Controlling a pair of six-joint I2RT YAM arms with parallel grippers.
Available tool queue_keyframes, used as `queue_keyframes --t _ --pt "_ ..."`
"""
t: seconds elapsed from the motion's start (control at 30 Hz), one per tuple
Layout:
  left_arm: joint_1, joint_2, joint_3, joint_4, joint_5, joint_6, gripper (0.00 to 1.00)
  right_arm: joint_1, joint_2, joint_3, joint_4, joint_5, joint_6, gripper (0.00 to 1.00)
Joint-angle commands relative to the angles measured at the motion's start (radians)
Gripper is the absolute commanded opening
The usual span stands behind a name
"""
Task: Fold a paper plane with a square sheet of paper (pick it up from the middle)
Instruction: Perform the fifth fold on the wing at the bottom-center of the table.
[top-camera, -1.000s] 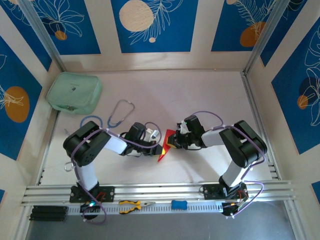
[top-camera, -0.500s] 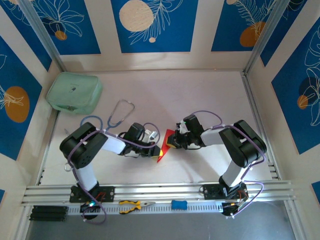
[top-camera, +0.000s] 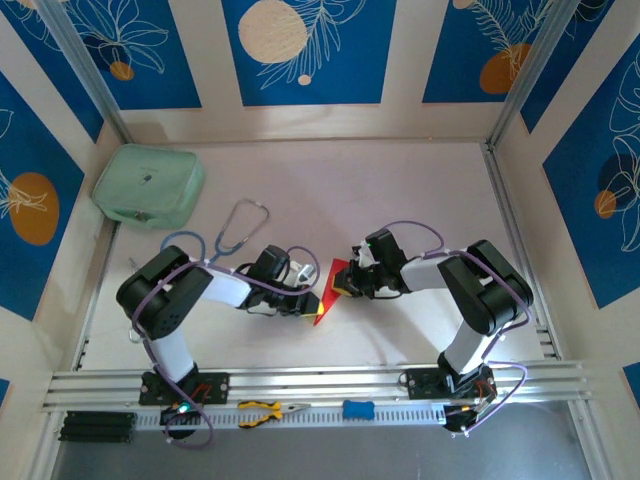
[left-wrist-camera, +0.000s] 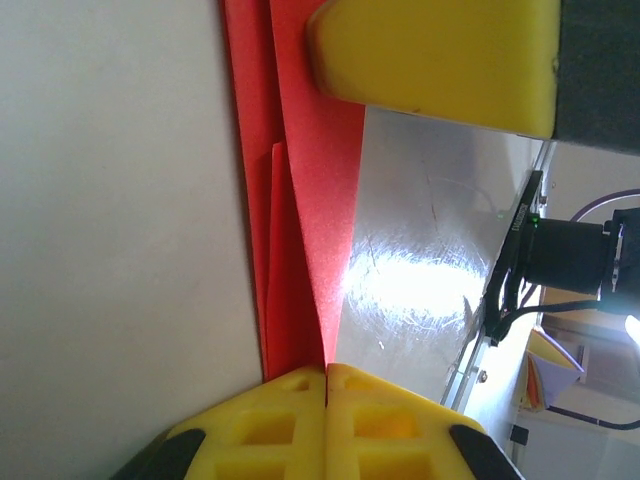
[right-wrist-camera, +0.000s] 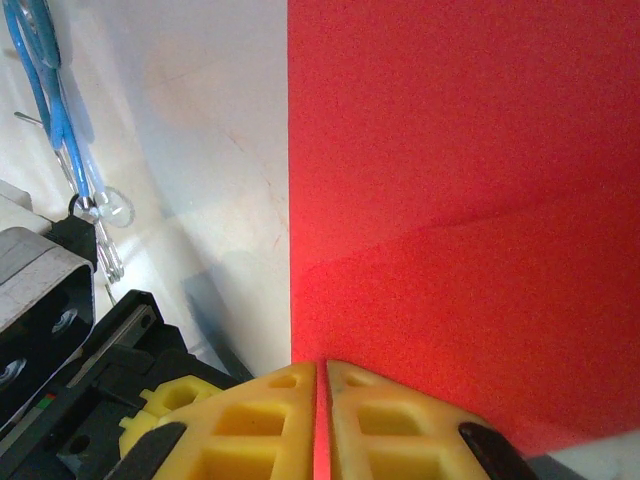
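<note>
Top view: square sheet of paper (top-camera: 324, 312) partly covered by left gripper (top-camera: 312, 300) and right gripper (top-camera: 346, 284); creases too small to tell. Right wrist view: sheet cut off at top and right edges; stethoscope (right-wrist-camera: 60, 120) cut off at top-left.

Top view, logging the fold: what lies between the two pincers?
The folded red paper, gripped by the left pincer and the right pincer, seen in the top view.

Bright, even light is falling, casting soft shadows; white glare is blooming on the table (left-wrist-camera: 410, 280).
</note>
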Motion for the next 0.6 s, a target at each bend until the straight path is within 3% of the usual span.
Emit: queue_keyframes --t 0.0,0.1,0.23,0.57 --pt "-0.021 -0.014 -0.026 -0.203 -0.005 0.036 0.01 0.000 0.041 -0.016 -0.119 0.100 -0.004 0.13" --pt "-0.023 -0.025 -0.018 -0.259 -0.021 0.059 0.08 0.000 0.041 -0.019 -0.120 0.103 -0.002 0.13" --pt "-0.025 -0.048 -0.025 -0.291 -0.039 0.079 0.00 0.000 0.041 -0.019 -0.116 0.103 0.000 0.13" --pt "-0.029 -0.046 -0.018 -0.319 -0.041 0.089 0.04 0.001 0.048 -0.012 -0.121 0.105 0.000 0.13"
